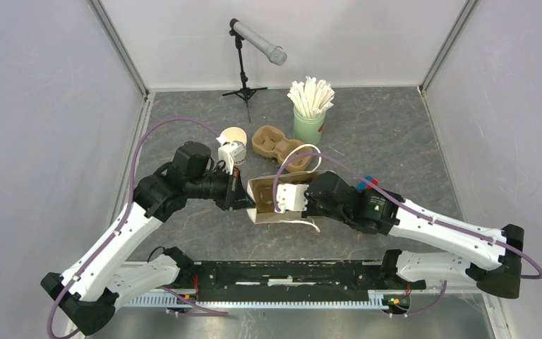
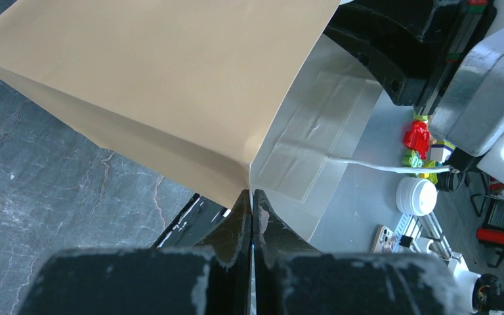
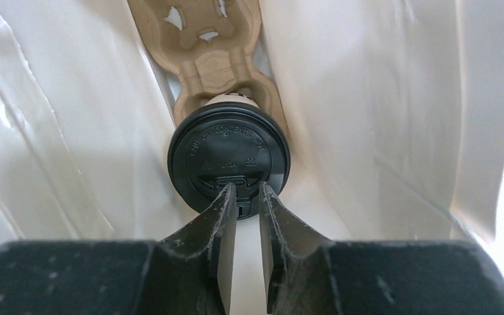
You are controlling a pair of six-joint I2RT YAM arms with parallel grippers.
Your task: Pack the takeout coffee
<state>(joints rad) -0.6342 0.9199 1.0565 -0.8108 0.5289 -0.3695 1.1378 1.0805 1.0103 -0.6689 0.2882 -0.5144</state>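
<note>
1. Nearest to the right wrist camera are the black fingers of the right gripper (image 3: 244, 191). They stand a little apart, with the near rim of the black lid (image 3: 226, 147) between them. Whether they press on it or only stand around it, I cannot tell.
2. Under that lid is the coffee cup (image 3: 233, 100), with only a thin strip of its white side showing. It sits in one pocket of a cardboard cup carrier (image 3: 200, 39), and the other pocket looks empty. Both are deep inside the paper bag (image 3: 380, 98), whose pale lining fills the view on both sides.
3. On the other side, the left gripper (image 2: 252, 203) is clenched on the edge of the bag at its mouth, with the fingers pressed together on the paper.
4. I judge the main work as done, because the coffee is in the bag. What is left, I think, is to free the lid, draw the right arm out without tipping the cup, and let go of the bag.
5. On the table (image 1: 395, 141) outside the bag I see a second carrier (image 1: 272, 141) with nothing in it, a lidless cup (image 1: 234, 134), and a green cup (image 1: 309, 127) full of white sticks.
</note>
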